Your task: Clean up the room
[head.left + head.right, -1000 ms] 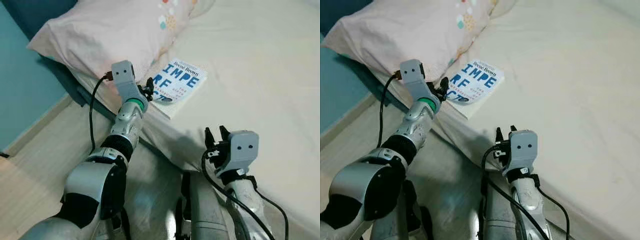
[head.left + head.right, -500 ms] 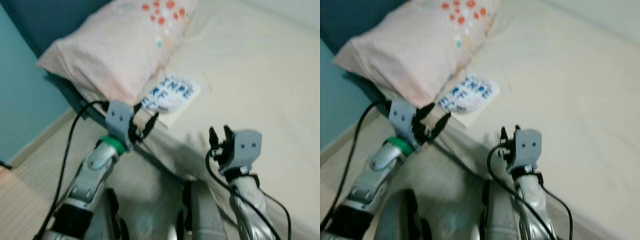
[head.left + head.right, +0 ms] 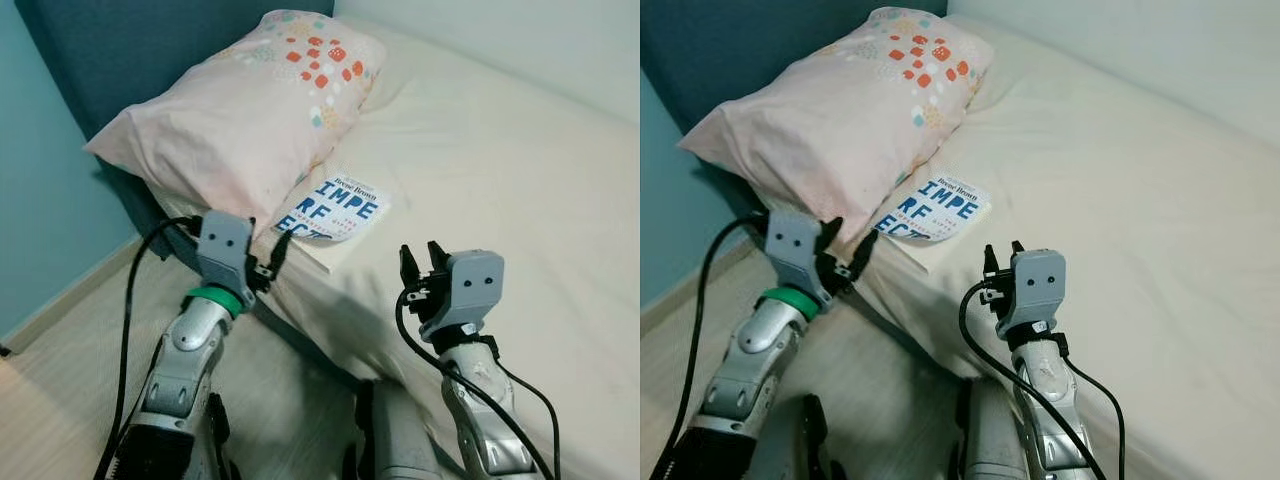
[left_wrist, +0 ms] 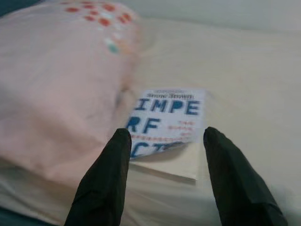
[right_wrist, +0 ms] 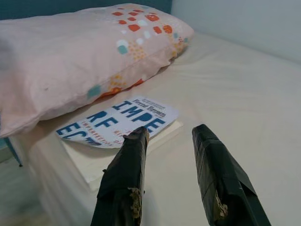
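One white book (image 3: 334, 213) with blue letters lies flat before the released left tool (image 3: 272, 262).

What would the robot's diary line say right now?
left gripper: open, short of book | right gripper: open, over bed | book: beside pillow

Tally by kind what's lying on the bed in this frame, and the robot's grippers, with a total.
Pillows: 1, pink pillow by the headboard.
Books: 1, white book beside the pillow.
Grippers: 2, left gripper and right gripper, both with fingers open, empty.
Total: 4.
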`<state>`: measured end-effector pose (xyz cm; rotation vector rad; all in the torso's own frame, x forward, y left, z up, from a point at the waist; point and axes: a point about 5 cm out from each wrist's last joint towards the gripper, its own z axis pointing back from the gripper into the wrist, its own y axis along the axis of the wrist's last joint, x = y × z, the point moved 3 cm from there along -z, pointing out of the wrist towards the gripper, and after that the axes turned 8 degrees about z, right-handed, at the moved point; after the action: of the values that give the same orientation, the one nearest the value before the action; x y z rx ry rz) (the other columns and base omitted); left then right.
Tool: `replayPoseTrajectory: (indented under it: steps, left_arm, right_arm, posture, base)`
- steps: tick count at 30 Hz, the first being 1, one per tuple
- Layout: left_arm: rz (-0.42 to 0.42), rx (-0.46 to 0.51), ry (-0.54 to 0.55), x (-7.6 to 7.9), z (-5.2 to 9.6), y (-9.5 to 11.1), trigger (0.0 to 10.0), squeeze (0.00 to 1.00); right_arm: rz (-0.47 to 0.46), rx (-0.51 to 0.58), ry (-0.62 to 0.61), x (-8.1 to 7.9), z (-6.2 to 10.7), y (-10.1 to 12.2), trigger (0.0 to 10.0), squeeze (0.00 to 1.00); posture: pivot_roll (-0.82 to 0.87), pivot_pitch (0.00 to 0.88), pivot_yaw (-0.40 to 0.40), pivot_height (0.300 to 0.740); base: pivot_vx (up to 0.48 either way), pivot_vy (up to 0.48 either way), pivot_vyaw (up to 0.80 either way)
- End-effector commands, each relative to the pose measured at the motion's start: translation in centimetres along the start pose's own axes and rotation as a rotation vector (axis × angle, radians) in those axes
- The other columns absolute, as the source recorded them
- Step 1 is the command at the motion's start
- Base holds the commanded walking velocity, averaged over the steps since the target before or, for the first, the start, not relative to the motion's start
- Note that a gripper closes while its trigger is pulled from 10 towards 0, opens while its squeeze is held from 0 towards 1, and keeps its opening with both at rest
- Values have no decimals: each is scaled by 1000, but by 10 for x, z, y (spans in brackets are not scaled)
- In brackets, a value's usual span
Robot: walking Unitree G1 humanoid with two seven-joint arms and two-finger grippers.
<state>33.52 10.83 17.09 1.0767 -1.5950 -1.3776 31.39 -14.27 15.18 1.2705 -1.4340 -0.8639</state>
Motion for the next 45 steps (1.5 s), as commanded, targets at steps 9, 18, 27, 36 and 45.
replayPoseTrajectory:
  steps: [9, 18, 27, 36, 45]
  left_arm:
    - [-125, -53, 43, -12, 19, -20, 10000, 0]
    - [-93, -96, 63, -10, 19, -26, 10000, 0]
    - [-66, -103, 100, -1, 15, -33, 10000, 0]
    - [-41, -111, 104, 4, 15, -36, 10000, 0]
    - [-24, -110, 100, 10, 14, -36, 10000, 0]
  right_arm:
    - [-6, -90, 38, -6, 14, -32, 10000, 0]
    - [-14, -86, 47, -8, 10, -32, 10000, 0]
    - [-19, -94, 58, -10, 11, -35, 10000, 0]
    - [-8, -106, 19, -6, 11, -38, 10000, 0]
    - [-10, -105, 15, -6, 12, -38, 10000, 0]
  posture:
    - [-6, 72, -58, 659]
    - [-8, 92, -65, 688]
    - [-11, 103, -77, 713]
    - [-12, 113, -74, 723]
    - [-17, 115, -73, 723]
  base:
    - [0, 0, 0]
    - [0, 0, 0]
    - [0, 0, 0]
    - [0, 0, 0]
    - [-61, 0, 0]
